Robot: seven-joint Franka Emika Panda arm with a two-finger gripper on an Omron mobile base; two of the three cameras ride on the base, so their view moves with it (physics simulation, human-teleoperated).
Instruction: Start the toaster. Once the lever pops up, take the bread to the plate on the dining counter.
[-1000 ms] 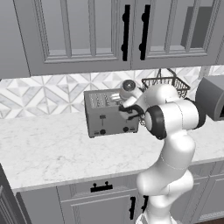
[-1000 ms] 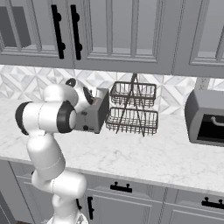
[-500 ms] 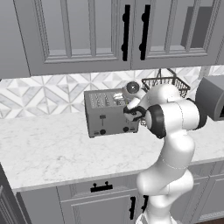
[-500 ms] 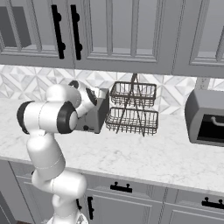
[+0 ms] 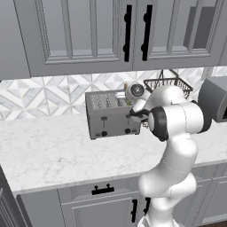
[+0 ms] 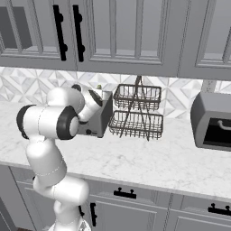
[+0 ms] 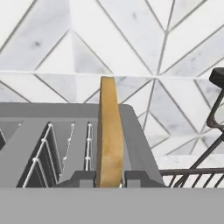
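Your gripper (image 7: 109,178) pinched onto the bread (image 7: 109,135), slice upright in the toaster (image 5: 113,114), toaster near the counter's (image 5: 53,153) back edge.

The toaster (image 5: 111,116) is a boxy brushed-grey metal unit standing upright on the white marble countertop (image 5: 53,155), close to the tiled back wall. Its front face carries black levers and small black knobs low down, and its top has long parallel slots with thin wire guides inside. In the right base view its right end (image 6: 104,118) sits just beside a two-tier wire basket rack. The bread (image 7: 109,135) is a thin tan-golden slice with a darker crust edge, standing upright and edge-on in the slot nearest the toaster's right side, its upper part rising well above the toaster's top.
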